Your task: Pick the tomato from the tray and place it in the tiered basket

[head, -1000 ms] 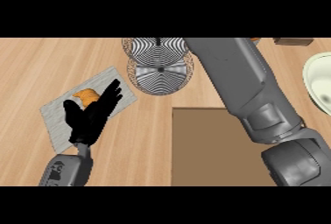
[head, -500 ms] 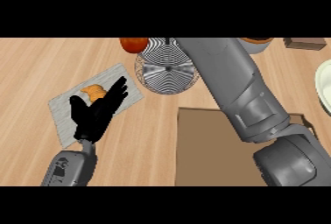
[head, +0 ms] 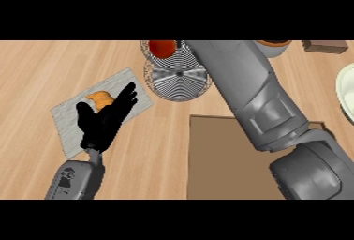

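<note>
Red tomato (head: 163, 47), one, in one tiered basket (head: 177, 77); one tray (head: 69, 117); left hand (head: 104, 123) spread; right hand unseen.

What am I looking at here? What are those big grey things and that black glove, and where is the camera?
The camera sits in a robot's head and looks straight down at a wooden kitchen counter. The grey things are the robot's two forearms, coming in from the bottom of the picture. The black glove is its left hand, fingers straight and open, over a grey board and holding nothing. Just past its fingers an orange food item lies on the board. The big right forearm stretches up towards the round wire basket; its hand is out of sight, so I cannot tell what it holds. A red round thing, likely the tomato, shows at the basket's top edge. A pale plate peeks in at the right, and a flat brown tray lies below the basket.
</note>
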